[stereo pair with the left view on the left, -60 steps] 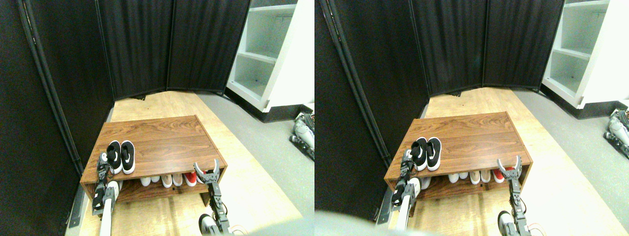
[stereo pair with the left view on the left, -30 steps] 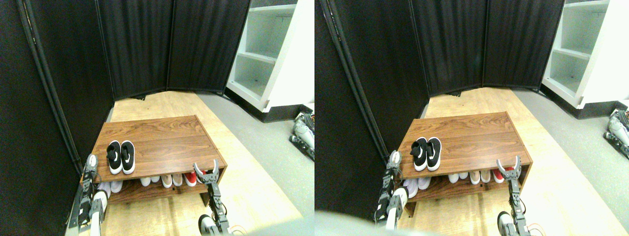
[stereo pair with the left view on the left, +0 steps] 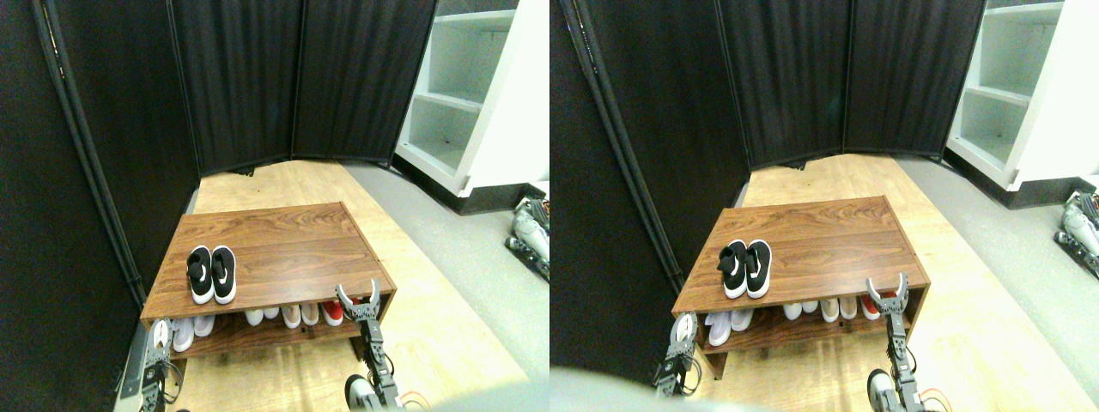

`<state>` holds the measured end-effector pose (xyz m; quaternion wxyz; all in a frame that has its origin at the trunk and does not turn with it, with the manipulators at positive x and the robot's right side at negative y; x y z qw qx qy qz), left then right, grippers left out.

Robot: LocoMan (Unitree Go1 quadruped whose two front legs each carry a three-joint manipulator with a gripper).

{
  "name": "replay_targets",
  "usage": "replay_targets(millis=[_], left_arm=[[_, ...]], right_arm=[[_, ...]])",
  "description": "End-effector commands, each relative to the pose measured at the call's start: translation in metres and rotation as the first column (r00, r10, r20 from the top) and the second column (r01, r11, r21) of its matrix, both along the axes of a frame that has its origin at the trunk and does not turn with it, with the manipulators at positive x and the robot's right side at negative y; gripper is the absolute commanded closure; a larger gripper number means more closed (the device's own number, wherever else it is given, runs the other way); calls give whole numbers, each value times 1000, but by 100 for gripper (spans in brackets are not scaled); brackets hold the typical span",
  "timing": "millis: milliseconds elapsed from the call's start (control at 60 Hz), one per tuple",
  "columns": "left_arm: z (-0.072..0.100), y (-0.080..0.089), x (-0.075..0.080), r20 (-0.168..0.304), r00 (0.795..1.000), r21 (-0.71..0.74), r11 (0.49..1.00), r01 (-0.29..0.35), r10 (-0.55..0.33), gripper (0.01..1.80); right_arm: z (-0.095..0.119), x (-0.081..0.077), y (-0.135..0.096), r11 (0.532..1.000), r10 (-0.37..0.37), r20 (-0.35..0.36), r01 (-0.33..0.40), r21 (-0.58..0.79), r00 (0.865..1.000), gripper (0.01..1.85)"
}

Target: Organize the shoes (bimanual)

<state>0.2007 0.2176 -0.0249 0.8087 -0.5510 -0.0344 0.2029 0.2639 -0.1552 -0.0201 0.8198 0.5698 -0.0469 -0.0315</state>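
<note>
The shoes (stereo pair with the left view on the left: 211,275), a pair of black low-top sneakers with white soles, stand side by side on the left part of the wooden rack's top (stereo pair with the left view on the left: 283,249), toes toward me. My left gripper (stereo pair with the left view on the left: 157,342) hangs low at the bottom left, below and outside the rack's front left corner, well clear of the pair. At the rack's front right corner my right gripper (stereo pair with the left view on the left: 359,296) stands upright and open, holding nothing, in front of the lower shelf.
On the lower shelf sits a row of white shoes (stereo pair with the left view on the left: 193,328), beige shoes (stereo pair with the left view on the left: 292,314) and a red shoe (stereo pair with the left view on the left: 332,311). Black folding screens (stereo pair with the left view on the left: 240,86) close the back and left. A white shelf unit (stereo pair with the left view on the left: 464,103) stands back right, and grey gear (stereo pair with the left view on the left: 531,232) lies on the floor at right.
My left gripper has drawn back from beside the black pair, down and to the left, below the rack's top. The shoes and the right gripper have stayed in place.
</note>
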Motion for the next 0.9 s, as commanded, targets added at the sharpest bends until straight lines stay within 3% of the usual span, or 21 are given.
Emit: replay_targets(millis=[17,267,400,900], left_arm=[[11,-7,-1,59,998,-44,999,-19,21,180],[7,-18,-12,31,998,-79,995,-55,58,180],[3,-24,-14,21,999,-98,995,-32,34,180],[3,-18,-9,33,999,-72,997,-38,40,180]], right_arm=[[6,2,3,1000,9,35,-10,27,999,123],[6,3,6,999,14,27,-15,39,1000,121],[6,2,7,999,27,27,-28,44,999,123],[6,5,8,997,53,42,-55,58,998,125]])
